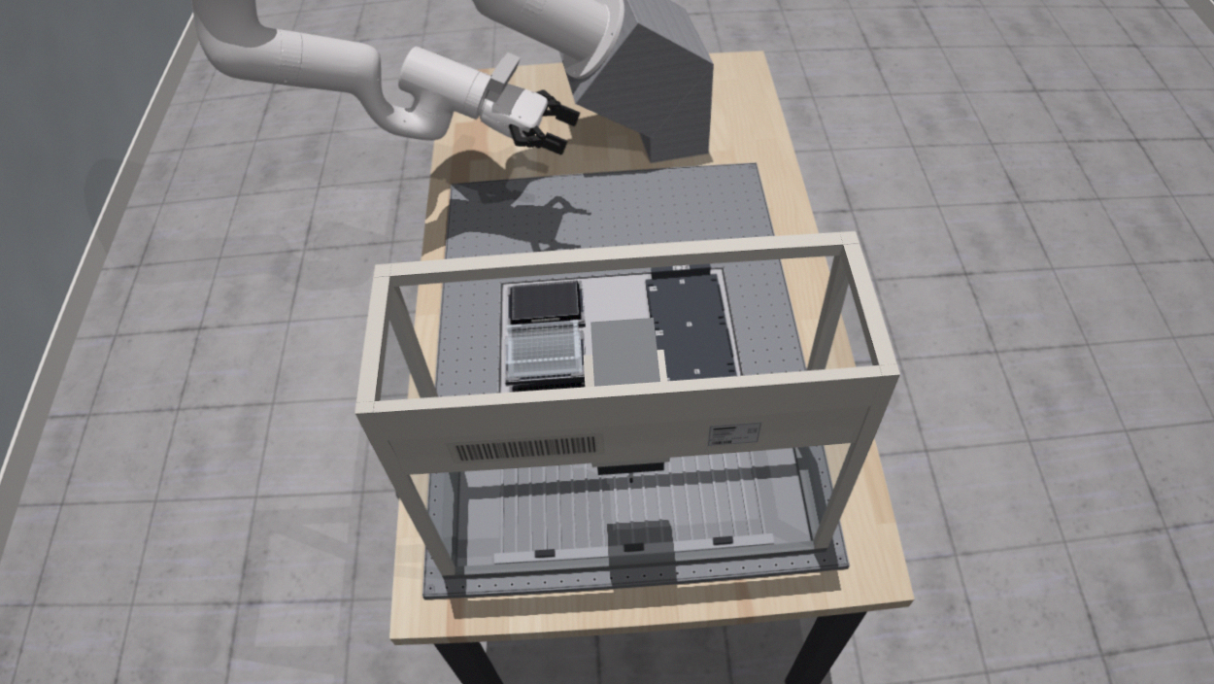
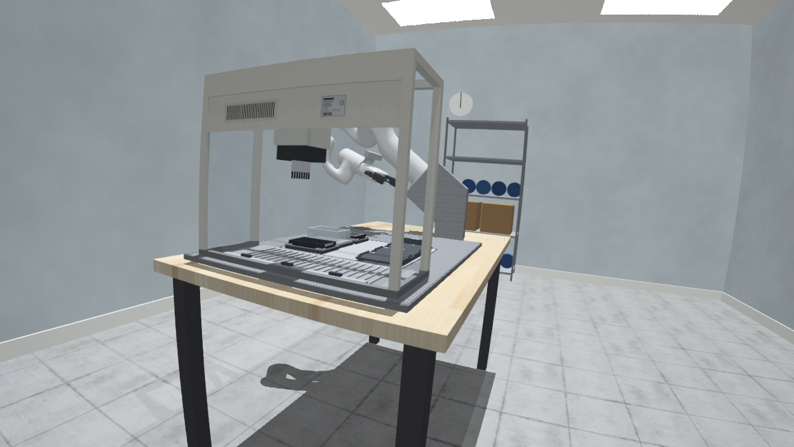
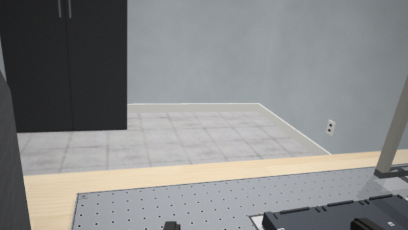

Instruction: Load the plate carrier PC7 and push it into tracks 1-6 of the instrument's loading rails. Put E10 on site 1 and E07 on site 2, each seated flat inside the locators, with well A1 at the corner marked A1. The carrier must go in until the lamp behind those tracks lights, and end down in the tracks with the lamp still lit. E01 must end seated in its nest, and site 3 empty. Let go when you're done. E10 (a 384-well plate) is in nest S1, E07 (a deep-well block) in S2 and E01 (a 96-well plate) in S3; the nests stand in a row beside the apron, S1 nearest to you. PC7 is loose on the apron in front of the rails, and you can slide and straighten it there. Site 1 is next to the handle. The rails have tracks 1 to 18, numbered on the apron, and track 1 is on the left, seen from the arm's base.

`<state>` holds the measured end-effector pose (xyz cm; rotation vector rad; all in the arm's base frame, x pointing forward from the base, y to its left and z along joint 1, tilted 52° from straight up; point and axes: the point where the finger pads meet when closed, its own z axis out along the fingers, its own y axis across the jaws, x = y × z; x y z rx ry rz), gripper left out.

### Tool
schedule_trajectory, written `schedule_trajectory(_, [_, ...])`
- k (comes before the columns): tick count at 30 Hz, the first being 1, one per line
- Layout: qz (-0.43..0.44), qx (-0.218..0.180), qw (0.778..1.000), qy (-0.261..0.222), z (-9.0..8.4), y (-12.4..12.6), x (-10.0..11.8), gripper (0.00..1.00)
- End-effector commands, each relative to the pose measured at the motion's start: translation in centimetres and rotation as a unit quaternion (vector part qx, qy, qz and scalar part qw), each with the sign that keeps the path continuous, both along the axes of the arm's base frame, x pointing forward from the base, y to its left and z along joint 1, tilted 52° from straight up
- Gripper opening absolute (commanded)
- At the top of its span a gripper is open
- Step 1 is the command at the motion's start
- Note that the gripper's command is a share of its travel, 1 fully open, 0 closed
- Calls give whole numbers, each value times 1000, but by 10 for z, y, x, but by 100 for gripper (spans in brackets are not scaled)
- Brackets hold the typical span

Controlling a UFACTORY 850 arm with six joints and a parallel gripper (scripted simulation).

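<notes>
My gripper (image 1: 548, 123) is open and empty, high above the near end of the table by the arm's base; it also shows in the exterior view (image 2: 383, 177). The dark carrier PC7 (image 1: 691, 323) lies on the apron with all sites bare; its end shows in the wrist view (image 3: 330, 217). The nests stand in a row to its side. The black plate E10 (image 1: 543, 301) sits in the nest nearest the base. The clear deep-well block E07 (image 1: 543, 352) sits in the nest beyond it. E01 (image 2: 310, 242) is in the farthest nest, mostly hidden by the frame beam in the top view.
The instrument's beige frame (image 1: 628, 407) spans the deck, with posts at the corners (image 3: 392, 137). The loading rails (image 1: 628, 509) lie under it beyond the apron. A pipetting head (image 2: 300, 152) hangs inside the frame. The arm's grey base block (image 1: 654, 85) stands at the table's near end.
</notes>
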<state>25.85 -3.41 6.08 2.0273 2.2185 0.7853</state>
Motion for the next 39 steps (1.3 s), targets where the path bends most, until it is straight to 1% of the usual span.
schedule_trajectory(1, [0, 0, 1000, 0, 0, 0, 0, 100])
schedule_trajectory(17, [0, 0, 1000, 0, 0, 0, 0, 100])
schedule_trajectory(21, [63, 16, 998, -14, 4, 16, 12, 100])
schedule_trajectory(23, [81, 21, 996, -19, 5, 19, 14, 100])
schedule_trajectory(25, [113, 28, 993, -24, 7, 27, 19, 100])
schedule_trajectory(31, [194, 48, 979, -36, 12, 45, 25, 100])
schedule_trajectory(34, [203, 50, 977, -37, 12, 45, 25, 100])
schedule_trajectory(37, [250, 60, 965, -40, 16, 59, 26, 100])
schedule_trajectory(39, [281, 67, 956, -42, 16, 60, 26, 100])
